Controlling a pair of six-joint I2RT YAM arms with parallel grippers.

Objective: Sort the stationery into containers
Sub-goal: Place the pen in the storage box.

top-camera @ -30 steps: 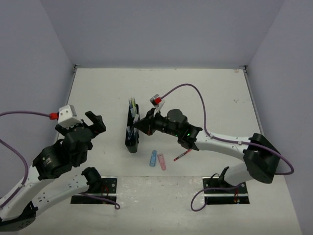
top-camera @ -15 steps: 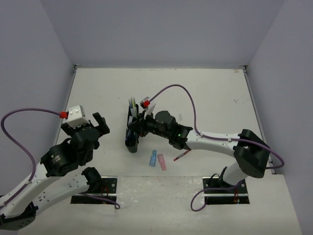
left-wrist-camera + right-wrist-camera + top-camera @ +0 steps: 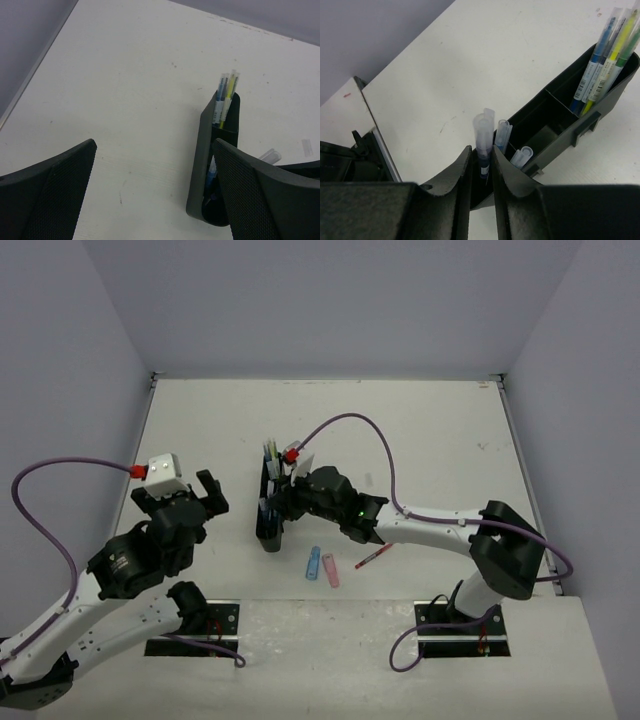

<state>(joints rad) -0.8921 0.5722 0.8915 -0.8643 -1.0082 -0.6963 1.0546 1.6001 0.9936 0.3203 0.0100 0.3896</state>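
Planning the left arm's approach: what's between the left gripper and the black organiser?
Only bare table lies between the open left gripper and the organiser. The top view shows it, and the left wrist view agrees.

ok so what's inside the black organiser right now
In the organiser, the far compartment holds standing blue and yellow-green pens. The middle looks empty. The near one holds clear-capped pens, one between the right gripper fingers, which hide that compartment's bottom.

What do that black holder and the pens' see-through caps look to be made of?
Black holder: probably moulded plastic. It is smooth with a dull sheen and has thin, even walls.
Pen caps: seemingly clear plastic, since the table shows through them.
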